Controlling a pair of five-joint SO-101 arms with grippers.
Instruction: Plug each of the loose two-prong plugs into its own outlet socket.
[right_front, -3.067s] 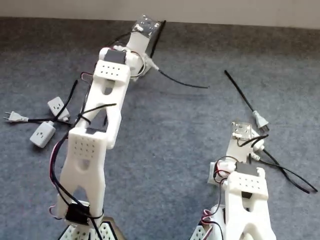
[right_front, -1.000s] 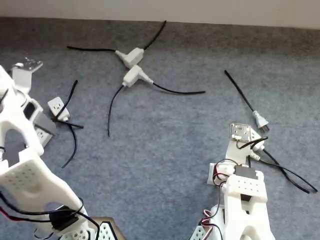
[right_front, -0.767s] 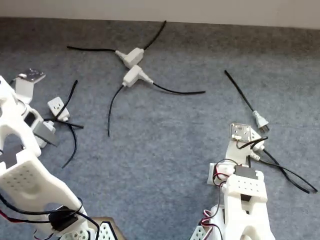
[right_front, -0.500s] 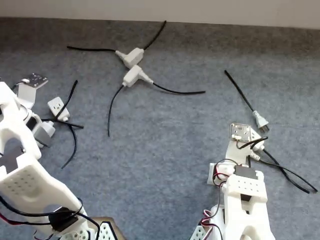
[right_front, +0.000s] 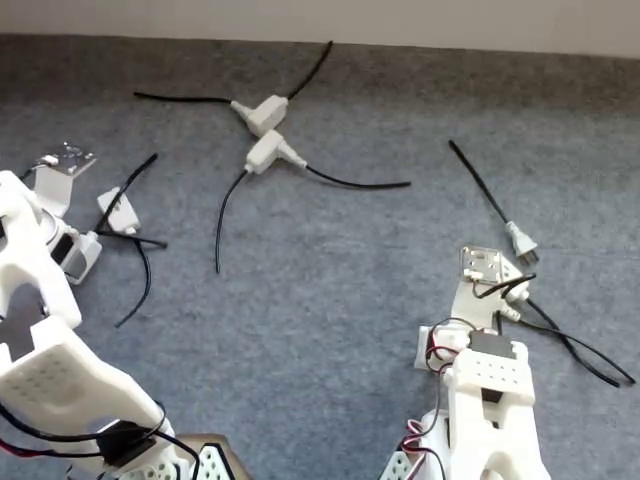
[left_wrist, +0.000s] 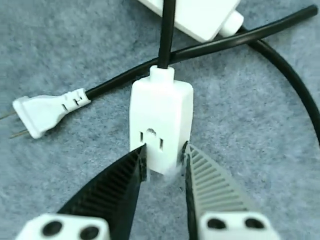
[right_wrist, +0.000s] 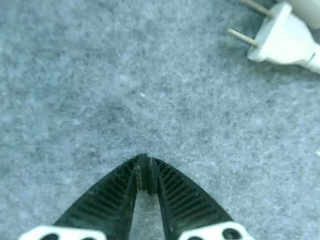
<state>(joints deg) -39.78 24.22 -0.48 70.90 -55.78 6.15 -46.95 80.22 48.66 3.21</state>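
Grey carpet (right_front: 350, 300) is serving as the bench. Near its left edge the left gripper (left_wrist: 164, 155) is pinching the end of a white socket (left_wrist: 161, 120), with a loose plug (left_wrist: 42, 114) lying just beside it. The right gripper (right_wrist: 146, 175) is resting closed and empty. The grasping step seems underway; next, the prongs will need lining up with the slots. No legible writing is showing.

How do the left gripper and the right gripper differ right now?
The left gripper has its jaws clamped on the end of a white outlet socket; the right gripper has its jaws closed on nothing. The left gripper sits among black cords; the right gripper hangs over bare carpet, apart from a white two-prong plug. Both face the carpet.
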